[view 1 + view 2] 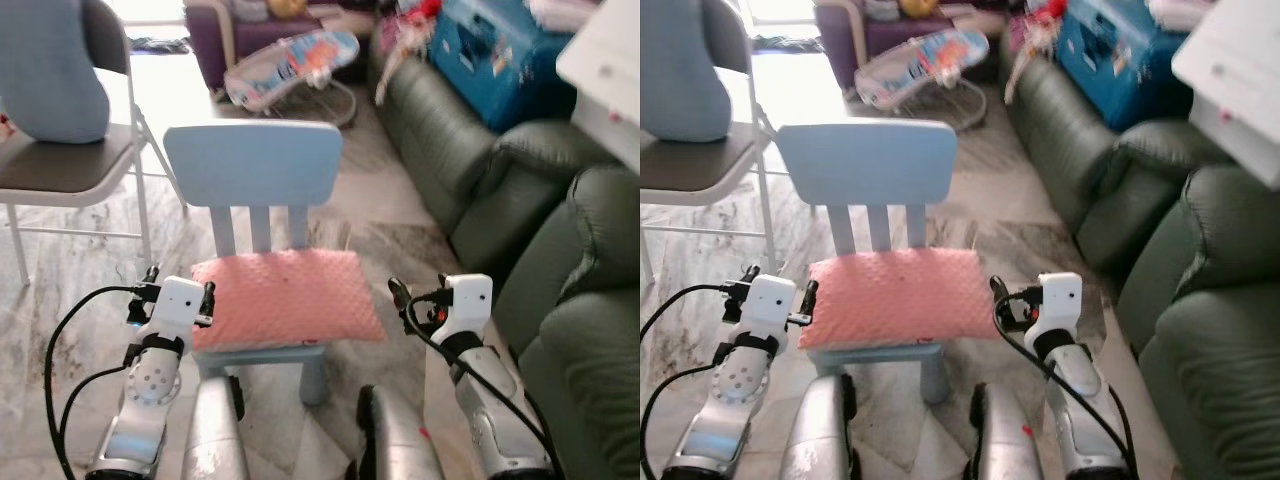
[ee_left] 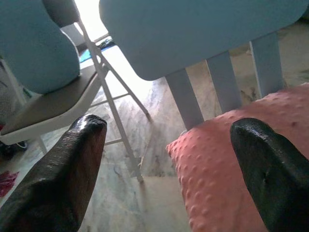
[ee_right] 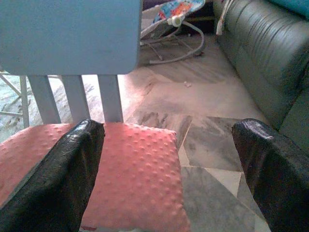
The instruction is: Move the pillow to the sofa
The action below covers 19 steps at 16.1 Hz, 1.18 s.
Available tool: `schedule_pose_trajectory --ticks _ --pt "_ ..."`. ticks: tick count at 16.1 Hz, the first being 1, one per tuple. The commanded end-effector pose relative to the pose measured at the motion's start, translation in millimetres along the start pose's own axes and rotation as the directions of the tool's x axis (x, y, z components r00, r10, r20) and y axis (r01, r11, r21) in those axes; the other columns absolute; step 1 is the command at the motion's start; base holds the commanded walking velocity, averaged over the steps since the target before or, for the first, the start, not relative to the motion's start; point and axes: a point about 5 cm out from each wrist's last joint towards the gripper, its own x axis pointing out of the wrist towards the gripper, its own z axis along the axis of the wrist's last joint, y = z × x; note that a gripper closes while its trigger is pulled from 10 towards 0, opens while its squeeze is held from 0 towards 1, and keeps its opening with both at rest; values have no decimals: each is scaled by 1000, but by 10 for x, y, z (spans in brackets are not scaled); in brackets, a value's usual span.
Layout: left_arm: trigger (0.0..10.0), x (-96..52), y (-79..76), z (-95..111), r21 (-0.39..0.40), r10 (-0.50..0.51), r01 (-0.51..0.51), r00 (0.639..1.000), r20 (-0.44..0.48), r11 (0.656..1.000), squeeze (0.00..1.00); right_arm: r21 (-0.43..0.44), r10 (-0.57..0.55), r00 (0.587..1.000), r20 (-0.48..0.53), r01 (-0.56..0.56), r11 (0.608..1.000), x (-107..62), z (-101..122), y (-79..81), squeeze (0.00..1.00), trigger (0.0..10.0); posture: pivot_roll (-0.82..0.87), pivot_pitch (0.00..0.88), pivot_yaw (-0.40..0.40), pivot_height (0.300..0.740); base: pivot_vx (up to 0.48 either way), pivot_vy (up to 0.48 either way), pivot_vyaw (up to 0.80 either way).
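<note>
Pink pillow point(image 1: 285, 295) lying flat on seat of small light-blue chair point(image 1: 255, 175), directly in front of robot. Left gripper point(image 2: 169, 159) hovering at pillow's left edge, fingers spread wide, pillow corner sitting between them, not touching. Right gripper point(image 3: 166, 169) hovering at pillow's right edge, fingers likewise spread apart, straddling pillow's right corner. Dark green sofa point(image 1: 520, 200) standing to right, running near to far.
</note>
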Motion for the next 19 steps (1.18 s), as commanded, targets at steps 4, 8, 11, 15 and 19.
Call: schedule_pose_trajectory --ticks 4,8,11,15,19 --pt "10000 27 11 38 15 17 -17 1000 9 1000 0 7 18 1000 7 -18 1000 35 30 17 0 10000 -44 34 -59 580 0 0 0" --pt "10000 40 15 39 3 23 -23 1000 1 1000 0 10 38 999 7 -38 999 43 30 35 0 10000 -47 37 -59 553 0 0 0" --pt "10000 36 -8 24 -1 11 -11 1000 -9 1000 0 15 56 998 7 -56 998 44 26 72 0 10000 -50 40 -57 553 0 0 0" --pt "10000 37 -3 41 -2 13 -13 1000 2 1000 0 15 60 998 1 -60 998 40 15 85 0 10000 -55 47 -55 553 0 0 0" --pt "10000 33 -5 36 -2 7 -7 1000 -1 1000 0 5 72 997 -2 -72 997 39 17 93 0 10000 -57 52 -56 553 264 0 0"
